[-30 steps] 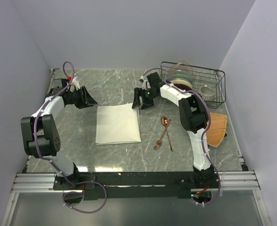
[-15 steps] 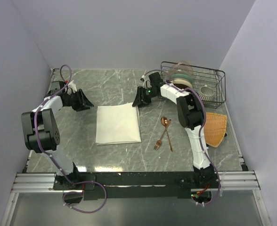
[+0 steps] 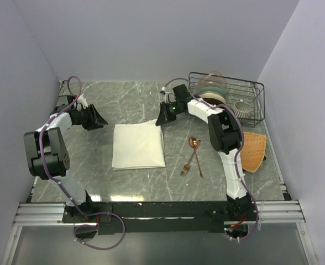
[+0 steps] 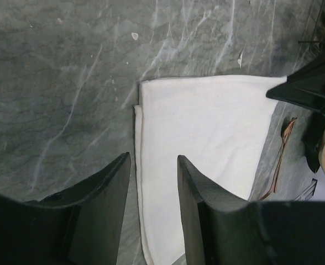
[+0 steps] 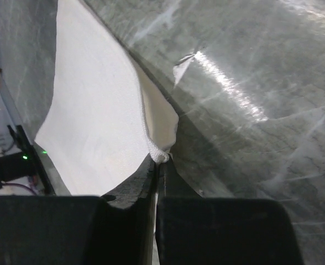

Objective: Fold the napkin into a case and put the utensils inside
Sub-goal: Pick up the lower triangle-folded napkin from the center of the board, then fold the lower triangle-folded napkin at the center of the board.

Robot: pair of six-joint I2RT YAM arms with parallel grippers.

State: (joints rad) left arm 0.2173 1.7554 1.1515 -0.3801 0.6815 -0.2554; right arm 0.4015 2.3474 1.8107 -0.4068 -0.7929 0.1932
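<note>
Cream napkin | right end effector now clamps corner | left end effector apart

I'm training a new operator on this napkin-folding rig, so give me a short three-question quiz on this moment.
1. True or false: the right pincer is shut on a corner of the napkin.
2. Where are the fork and spoon? A tucked inside the napkin; B crossed on the table, right of the napkin; C on top of the napkin.
3. Fill in: the left pincer has its jaws ____, holding nothing.
Key: 1 true; 2 B; 3 open.
</note>
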